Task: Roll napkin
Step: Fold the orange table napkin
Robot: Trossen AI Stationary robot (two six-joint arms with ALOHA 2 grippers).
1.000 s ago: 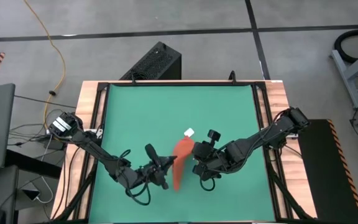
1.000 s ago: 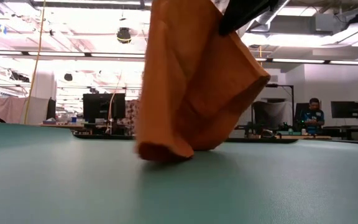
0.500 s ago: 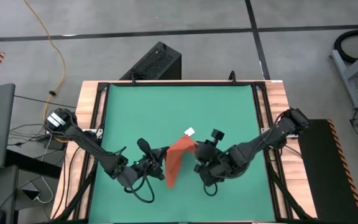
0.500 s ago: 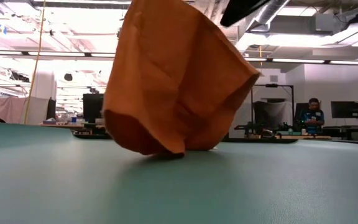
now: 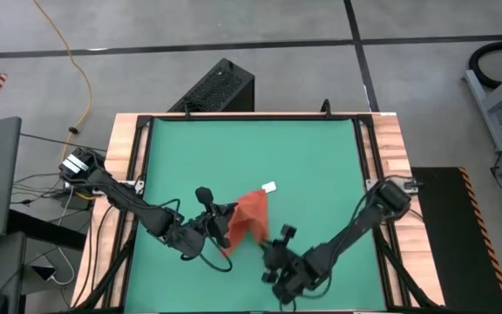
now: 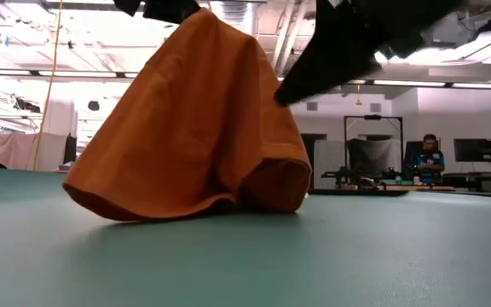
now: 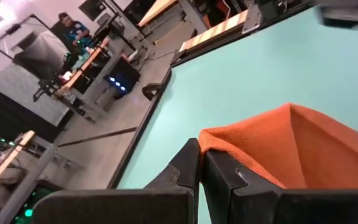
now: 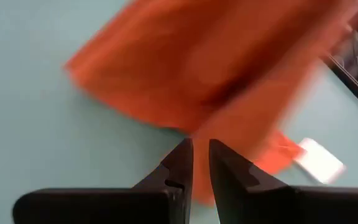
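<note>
The orange-red napkin stands as a loose tent near the middle of the green table. Its lower folds rest on the mat, and its white tag lies on the far side. My left gripper is at the napkin's left side, shut on its raised top. My right gripper is low toward the near edge, just in front of the napkin. In the right wrist view its fingers show a narrow gap with nothing in it. My left gripper pinches a hemmed corner of the napkin between its two fingers, coming nearly level from the table's left. The corner is held up, and the cloth hangs slack below it with its lower part on the table.
The green mat has free room on the far half and at the right. Wooden rails frame the table, and a black box stands beyond the far edge. A person sits far back in the room.
My right gripper has dropped and drawn back toward the table's near edge, away from the napkin. My left gripper has shifted a little toward the far edge, still holding the corner. The napkin has widened from a narrow hanging strip into a broad tent, with more cloth on the mat.
</note>
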